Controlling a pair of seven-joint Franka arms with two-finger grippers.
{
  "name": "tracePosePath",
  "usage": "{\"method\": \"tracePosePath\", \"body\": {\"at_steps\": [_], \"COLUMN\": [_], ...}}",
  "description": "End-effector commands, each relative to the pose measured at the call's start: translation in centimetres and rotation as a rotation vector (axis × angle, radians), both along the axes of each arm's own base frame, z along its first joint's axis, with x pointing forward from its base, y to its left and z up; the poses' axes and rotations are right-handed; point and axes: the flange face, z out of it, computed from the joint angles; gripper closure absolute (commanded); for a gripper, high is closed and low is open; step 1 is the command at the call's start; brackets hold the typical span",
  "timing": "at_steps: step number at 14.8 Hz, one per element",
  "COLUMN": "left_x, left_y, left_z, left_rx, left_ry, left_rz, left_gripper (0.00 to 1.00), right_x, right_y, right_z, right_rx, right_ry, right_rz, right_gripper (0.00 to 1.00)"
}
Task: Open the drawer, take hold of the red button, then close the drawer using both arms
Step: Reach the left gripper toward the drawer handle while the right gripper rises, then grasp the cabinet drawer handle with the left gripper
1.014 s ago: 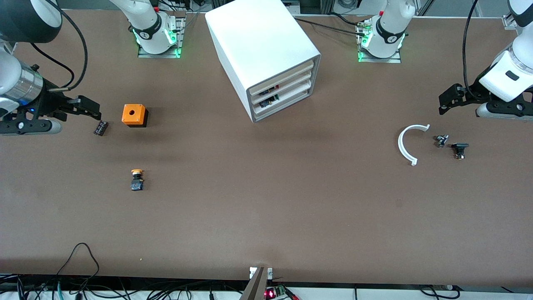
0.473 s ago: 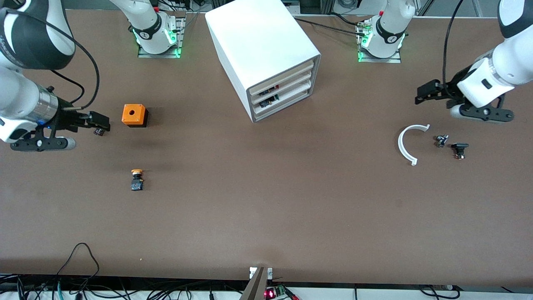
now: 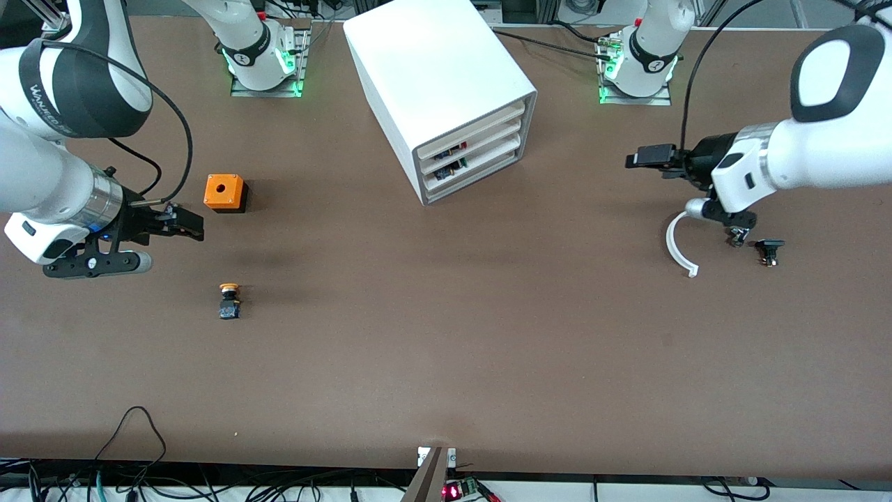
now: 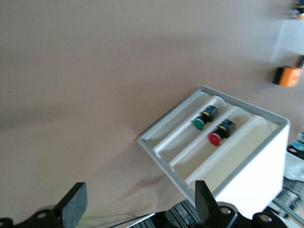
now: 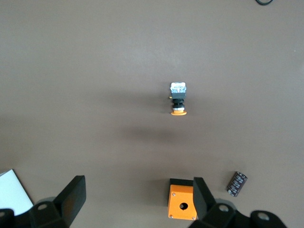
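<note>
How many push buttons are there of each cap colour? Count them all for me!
red-capped button: 1
green-capped button: 1
orange-yellow-capped button: 1
Total: 3

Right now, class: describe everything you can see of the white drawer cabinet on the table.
The cabinet is a big white boxy case, smooth like plastic, standing askew on the brown table between the two arm bases. Its front holds three shallow cream drawers, all shut; small coloured parts show through the gaps. The left wrist view shows buttons lying in the drawers. Neither gripper touches it.
</note>
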Motion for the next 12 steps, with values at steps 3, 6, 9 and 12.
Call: {"method": "tracePosePath", "body": {"at_steps": [3,6,9,12], "left_x": [-0.8,-2.0,-3.1,-5.2], "left_y": [-4.3,-5.8,-6.6,-7.7], "left_z": [-6.6,-9.8,-13.6,-17.2], "left_rx": [-0.186,-0.33,-0.486,-0.582], "left_ry": [-0.084,-0.14,-0.169,-0.2], "left_rz": [-0.031,-0.014,-0.016,-0.01], "left_gripper": [0.0,0.0,0.0,0.0], "right_x": [-0.1,-0.5,-0.8,-1.1], "right_y": [2.9,5.0,7.6,10.5], "right_z": [0.3,0.5,1.3,1.1], "right_rx": [-0.01,0.006,0.018,0.018], "right_ry": [0.014,0.017,0.001,-0.012], "right_rz": [-0.104,-0.153,-0.216,-0.254], "right_gripper": [0.0,0.0,0.0,0.0]}}
